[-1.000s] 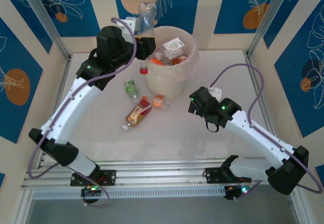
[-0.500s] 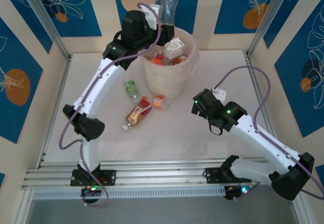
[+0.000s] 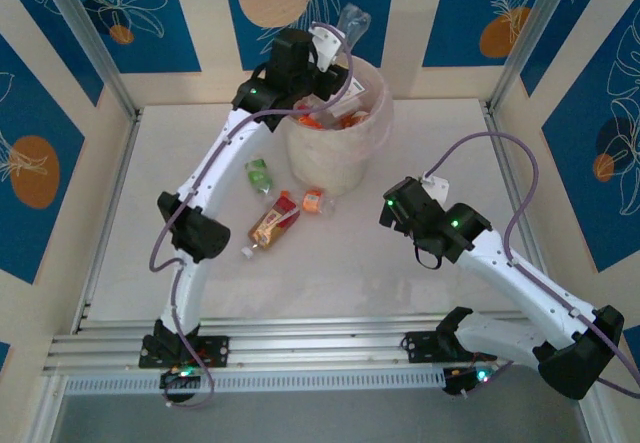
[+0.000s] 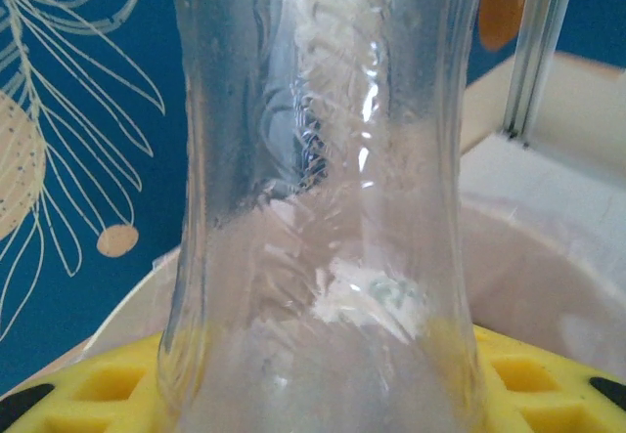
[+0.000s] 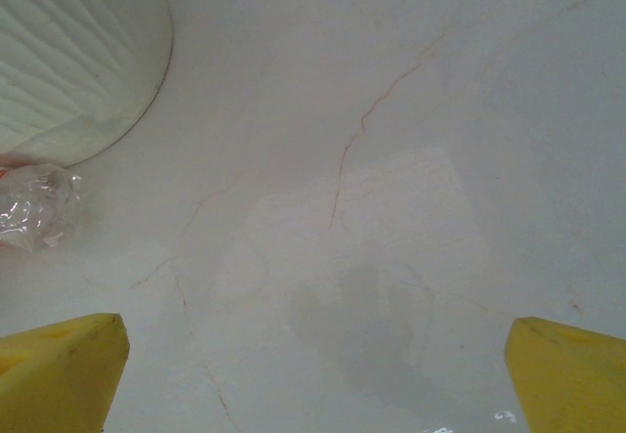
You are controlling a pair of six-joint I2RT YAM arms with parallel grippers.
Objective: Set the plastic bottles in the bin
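White bench, blue-patterned walls behind: the cream bin [image 3: 340,168] holds several orange-labelled bottles [image 3: 350,119]. Left fingers [image 4: 93,384] grip a clear bottle [image 3: 353,21] above its rim; right fingers [image 5: 59,369] spread open over bare bench (three bottles [image 3: 274,221] lie beside the bin).

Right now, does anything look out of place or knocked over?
Three small plastic bottles lie tipped on the white table beside, not inside, the tall cream-white round bin: a green-labelled one, a longer orange-labelled one and a short orange one.
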